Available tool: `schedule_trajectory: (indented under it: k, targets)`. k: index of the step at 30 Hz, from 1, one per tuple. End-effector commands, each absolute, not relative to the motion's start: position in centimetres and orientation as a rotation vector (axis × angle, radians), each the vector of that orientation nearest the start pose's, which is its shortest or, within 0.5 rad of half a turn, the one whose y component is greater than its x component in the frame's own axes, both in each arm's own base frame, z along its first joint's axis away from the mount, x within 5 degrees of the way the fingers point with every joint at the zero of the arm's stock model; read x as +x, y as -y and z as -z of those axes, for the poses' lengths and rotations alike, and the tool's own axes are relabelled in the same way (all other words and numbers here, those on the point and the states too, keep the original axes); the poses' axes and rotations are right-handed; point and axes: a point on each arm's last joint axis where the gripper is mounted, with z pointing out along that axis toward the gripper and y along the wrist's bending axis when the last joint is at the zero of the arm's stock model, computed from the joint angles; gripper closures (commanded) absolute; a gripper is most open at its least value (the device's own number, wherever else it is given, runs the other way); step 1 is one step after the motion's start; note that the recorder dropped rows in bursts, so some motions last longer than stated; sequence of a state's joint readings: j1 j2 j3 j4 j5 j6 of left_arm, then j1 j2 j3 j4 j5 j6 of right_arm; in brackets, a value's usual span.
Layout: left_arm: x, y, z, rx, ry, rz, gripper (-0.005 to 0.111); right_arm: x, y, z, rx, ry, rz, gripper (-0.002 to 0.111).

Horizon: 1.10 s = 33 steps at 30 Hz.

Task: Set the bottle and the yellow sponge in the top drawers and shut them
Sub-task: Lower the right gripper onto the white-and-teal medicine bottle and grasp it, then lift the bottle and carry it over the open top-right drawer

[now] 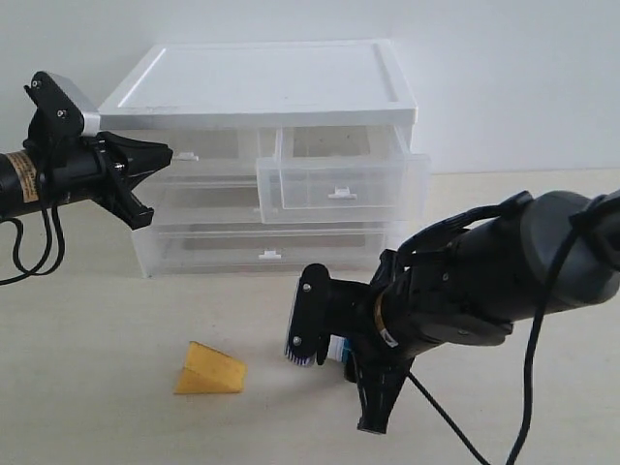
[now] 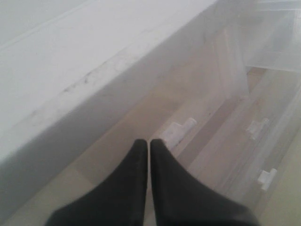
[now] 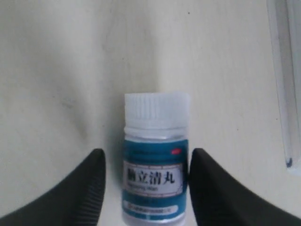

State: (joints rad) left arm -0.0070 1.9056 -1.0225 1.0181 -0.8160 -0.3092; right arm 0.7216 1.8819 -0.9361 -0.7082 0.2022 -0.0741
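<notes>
Gaping — one top drawer [image 1: 339,184]; bottle [image 3: 155,174] outside.

Bright, even, diffuse light fills the exterior view. The pale cream tabletop [image 1: 97,320] shows only faint, soft shadows under the yellow wedge-shaped sponge [image 1: 210,371] and the translucent white plastic drawer cabinet [image 1: 262,87]. The left wrist view is hazy and washed out, with the cabinet's plastic blurred and the black left claw [image 2: 149,143] out of focus. In the right wrist view the small white teal-labelled pill bottle [image 3: 155,160] is sharp, though its white top nearly burns out. The black right claw [image 3: 146,155] blurs toward the frame edge.
</notes>
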Motion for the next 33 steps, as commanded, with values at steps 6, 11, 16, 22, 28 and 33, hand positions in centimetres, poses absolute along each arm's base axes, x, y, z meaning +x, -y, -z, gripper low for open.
schedule_trajectory:
  k: [6,11,16,22,28,33]
  targets:
    - [39.6,5.2,-19.5,0.809,-1.613,0.210,0.103,27.0,-22.2,-12.5,-1.715,-1.946,0.179,0.108]
    - [39.6,5.2,-19.5,0.802,-1.613,0.210,0.103,23.3,-25.4,-16.8,-1.797,-1.729,0.151,0.108]
    - [39.6,5.2,-19.5,0.802,-1.613,0.210,0.103,19.9,-26.8,-21.0,-1.827,-1.555,0.136,0.108]
    - [39.7,5.2,-19.5,0.802,-1.615,0.209,0.103,20.7,-24.2,-30.8,-1.593,-1.399,0.214,0.108]
    - [39.6,5.2,-19.5,0.802,-1.616,0.212,0.103,25.4,-21.9,-33.8,-1.515,-1.363,0.400,0.108]
    - [39.6,5.2,-19.5,0.802,-1.616,0.212,0.103,27.7,-21.3,-32.5,-1.591,-1.355,0.502,0.108]
